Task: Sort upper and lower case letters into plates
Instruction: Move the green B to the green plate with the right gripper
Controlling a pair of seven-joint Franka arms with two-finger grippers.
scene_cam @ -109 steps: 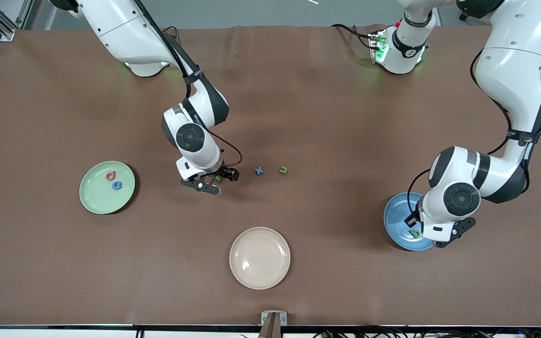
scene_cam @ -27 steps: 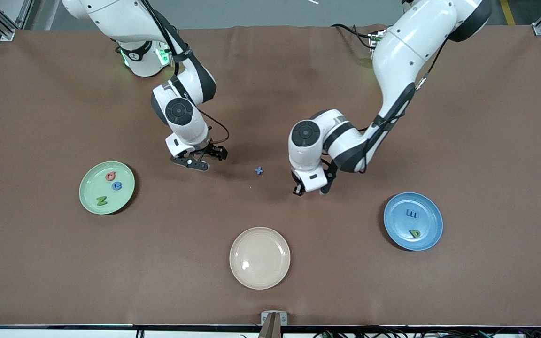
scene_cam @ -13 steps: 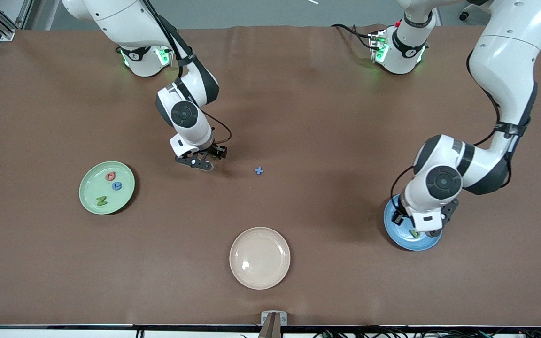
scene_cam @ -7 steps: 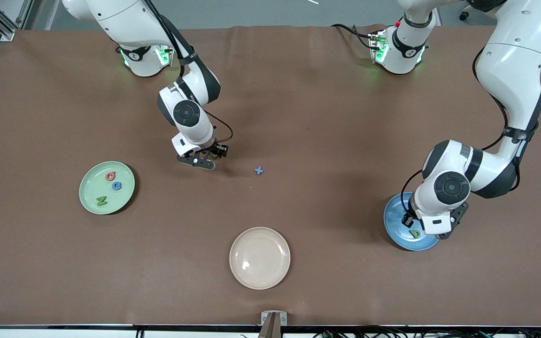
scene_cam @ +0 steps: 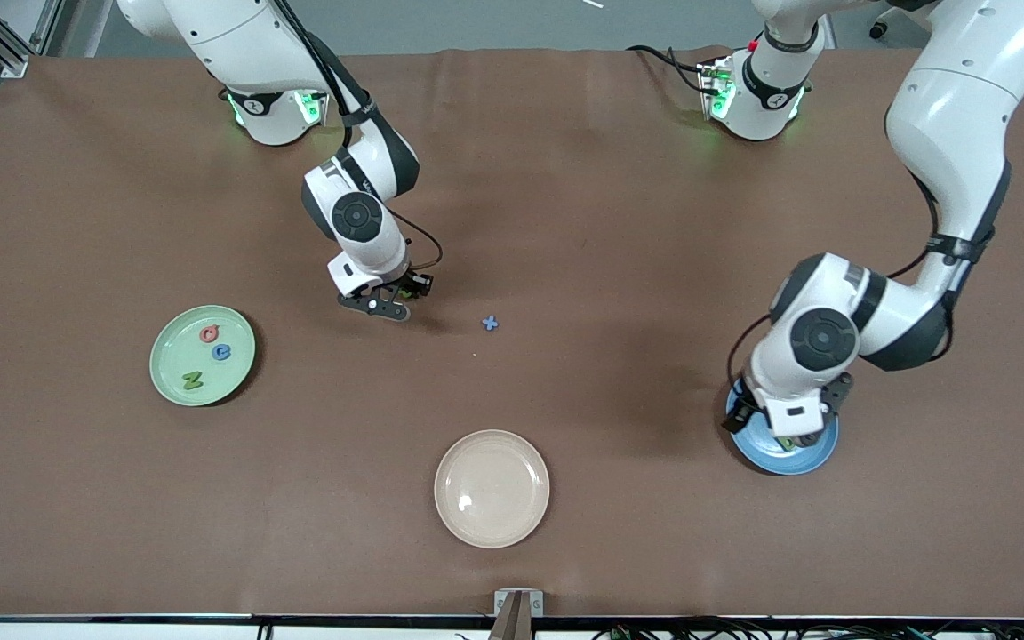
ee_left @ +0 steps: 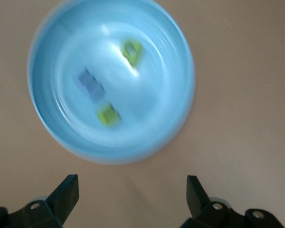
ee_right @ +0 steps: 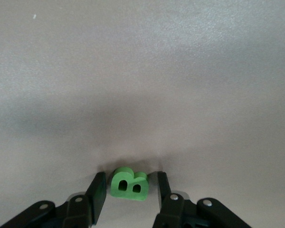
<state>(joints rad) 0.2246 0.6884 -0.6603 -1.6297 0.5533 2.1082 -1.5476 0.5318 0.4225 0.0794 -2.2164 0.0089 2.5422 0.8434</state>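
- In the front view you have the mint green plate [scene_cam: 202,355] at the right arm's end of the table with 3 letters: a pink one [scene_cam: 208,333], a blue one [scene_cam: 222,352] and a green N [scene_cam: 193,380]. A blue x [scene_cam: 490,323] lies alone mid-table. The cream plate [scene_cam: 492,488] sits nearest the camera. The left arm's wrist covers much of the blue plate [scene_cam: 795,455].
- In the left wrist view your left gripper [ee_left: 133,190] hangs over the blue plate [ee_left: 61,137], fingers spread wide and holding nothing. 3 blurred letters lie in it, 2 green [ee_left: 132,51] [ee_left: 107,114] and 1 blue [ee_left: 90,84]; you cannot read them.
- In the right wrist view your right gripper [ee_right: 131,188] is low at the table, fingers flanking a green B [ee_right: 128,184]; contact is not clear.
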